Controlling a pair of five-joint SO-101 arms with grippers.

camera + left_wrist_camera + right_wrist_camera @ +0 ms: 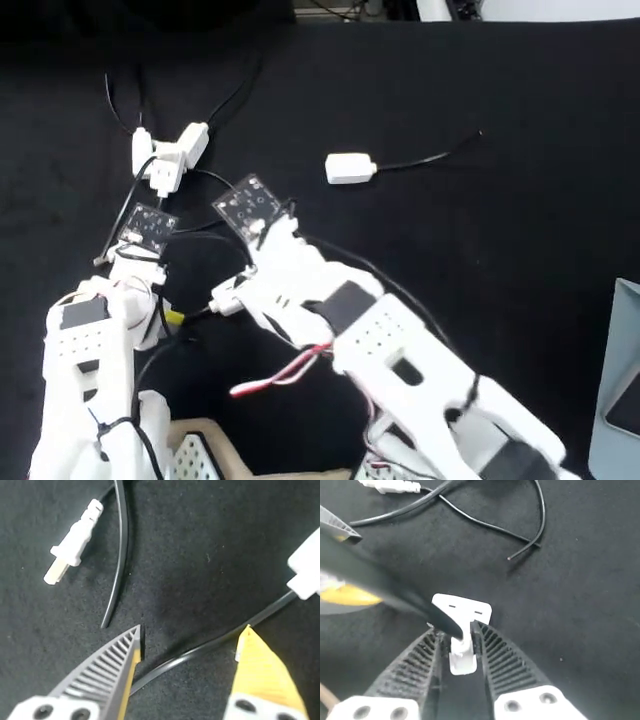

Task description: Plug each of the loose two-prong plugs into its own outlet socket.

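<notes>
My right gripper [455, 630] is shut on the neck of a white outlet socket [462, 609] whose two slots face up; its black cord runs off past the fingers. In the high view that socket [225, 298] sits at mid-left of the black table. My left gripper [192, 630] is open just beside it, with a black cord [190, 652] crossing between its grey and yellow fingers. A loose white two-prong plug [75, 542] lies beyond it. More white plugs [168, 152] cluster at the back left, and another white socket [350, 168] lies at the back centre.
Black cords [225, 105] loop across the back left of the table. A cut cord end [520, 552] lies ahead of the right gripper. A grey box [620, 380] stands at the right edge. A perforated base [200, 450] sits at the front.
</notes>
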